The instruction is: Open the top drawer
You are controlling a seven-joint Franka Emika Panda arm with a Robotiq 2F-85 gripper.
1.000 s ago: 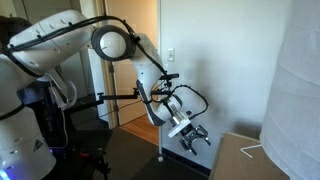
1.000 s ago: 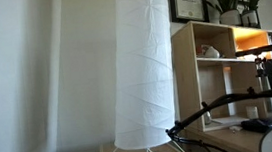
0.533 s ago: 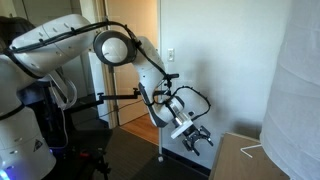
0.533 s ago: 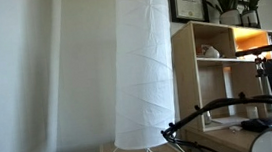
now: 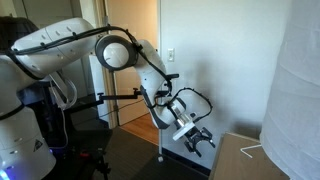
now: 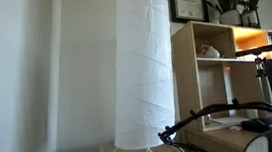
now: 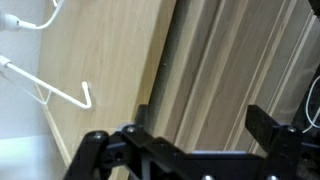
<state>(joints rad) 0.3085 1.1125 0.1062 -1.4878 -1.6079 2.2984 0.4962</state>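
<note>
My gripper [image 5: 198, 138] hangs in the air just off the near edge of a light wooden cabinet top [image 5: 250, 160]. In the wrist view its two black fingers [image 7: 200, 130] stand wide apart with nothing between them. Below them I see the cabinet's top panel [image 7: 110, 60] and, past its edge, several wooden bands [image 7: 220, 70] running alongside. I cannot tell which of these is the top drawer, and no handle shows. In an exterior view the gripper tip [image 6: 168, 135] is in plain sight, clear of the lamp.
A tall white paper lamp [image 5: 298, 90] stands on the cabinet, also seen large in an exterior view [image 6: 141, 65]; its white wire feet [image 7: 60, 92] rest on the top. A wooden shelf unit [image 6: 208, 74] with plants stands behind. An open doorway [image 5: 135, 60] is behind the arm.
The gripper has moved slightly forward and down toward the cabinet's edge. Its fingers stay open.
</note>
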